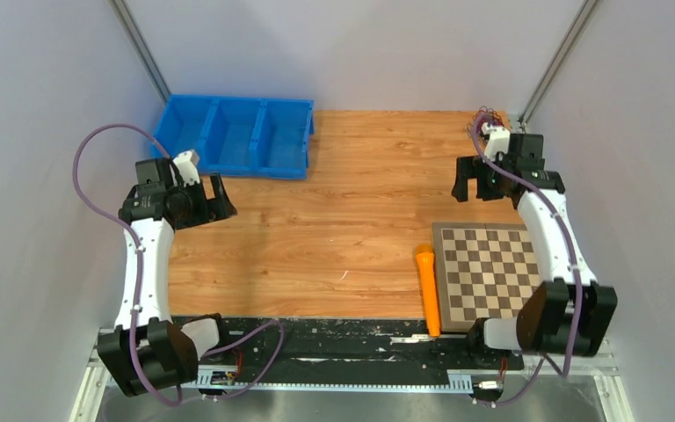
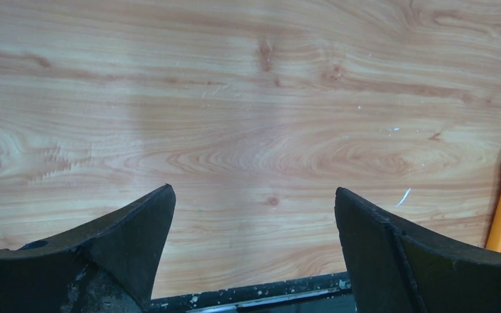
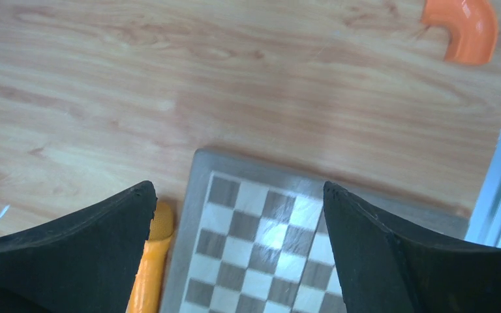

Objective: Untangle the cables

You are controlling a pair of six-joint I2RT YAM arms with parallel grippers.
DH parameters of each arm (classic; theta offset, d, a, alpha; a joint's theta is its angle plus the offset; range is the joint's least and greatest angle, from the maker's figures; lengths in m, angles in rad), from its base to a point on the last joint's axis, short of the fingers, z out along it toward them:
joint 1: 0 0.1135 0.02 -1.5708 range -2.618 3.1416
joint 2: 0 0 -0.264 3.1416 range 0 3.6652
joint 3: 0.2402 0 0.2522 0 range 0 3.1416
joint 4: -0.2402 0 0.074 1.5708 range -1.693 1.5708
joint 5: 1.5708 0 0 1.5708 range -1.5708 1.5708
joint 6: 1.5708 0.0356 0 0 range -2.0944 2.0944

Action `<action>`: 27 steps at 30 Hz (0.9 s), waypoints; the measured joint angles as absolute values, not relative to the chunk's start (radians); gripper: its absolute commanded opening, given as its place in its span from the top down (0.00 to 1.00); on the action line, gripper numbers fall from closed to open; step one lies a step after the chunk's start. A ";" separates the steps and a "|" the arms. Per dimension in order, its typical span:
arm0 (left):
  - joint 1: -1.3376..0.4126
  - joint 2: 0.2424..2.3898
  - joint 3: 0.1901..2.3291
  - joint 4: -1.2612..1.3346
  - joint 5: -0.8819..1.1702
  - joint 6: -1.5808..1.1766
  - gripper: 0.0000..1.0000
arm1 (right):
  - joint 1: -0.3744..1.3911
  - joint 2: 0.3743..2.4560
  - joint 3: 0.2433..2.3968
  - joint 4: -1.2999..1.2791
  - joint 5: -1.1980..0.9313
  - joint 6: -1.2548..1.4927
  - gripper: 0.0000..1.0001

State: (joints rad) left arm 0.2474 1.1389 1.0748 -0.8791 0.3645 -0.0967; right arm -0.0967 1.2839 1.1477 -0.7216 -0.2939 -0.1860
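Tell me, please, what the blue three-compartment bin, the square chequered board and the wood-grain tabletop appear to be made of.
The blue three-compartment bin looks like moulded plastic: even saturated colour, thin walls, slight sheen. The square chequered board seems wood or veneer, low-sheen, with brown and pale squares in a greyish frame. The wood-grain tabletop has a smooth finish with knots, probably laminate, possibly real wood.

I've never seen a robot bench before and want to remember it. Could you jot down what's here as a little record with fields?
Left gripper: open, empty
Right gripper: open, empty
Chessboard: near right of the table
Orange stick: along the chessboard's left side
Blue bin: far left, three compartments
Cables: seemingly the thin reddish loops at the far right corner; too small to be sure
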 measured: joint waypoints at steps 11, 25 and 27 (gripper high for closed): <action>0.248 0.987 1.103 -0.723 0.462 -0.130 0.00 | -0.115 1.967 1.796 -0.697 -0.099 -0.316 0.00; 0.249 0.997 1.103 -0.658 0.607 -0.123 0.00 | -0.119 2.531 2.223 -0.476 0.234 -0.447 0.00; 0.248 1.000 1.103 -0.658 0.605 -0.127 0.00 | -0.121 2.567 2.247 -0.402 0.252 -0.468 0.00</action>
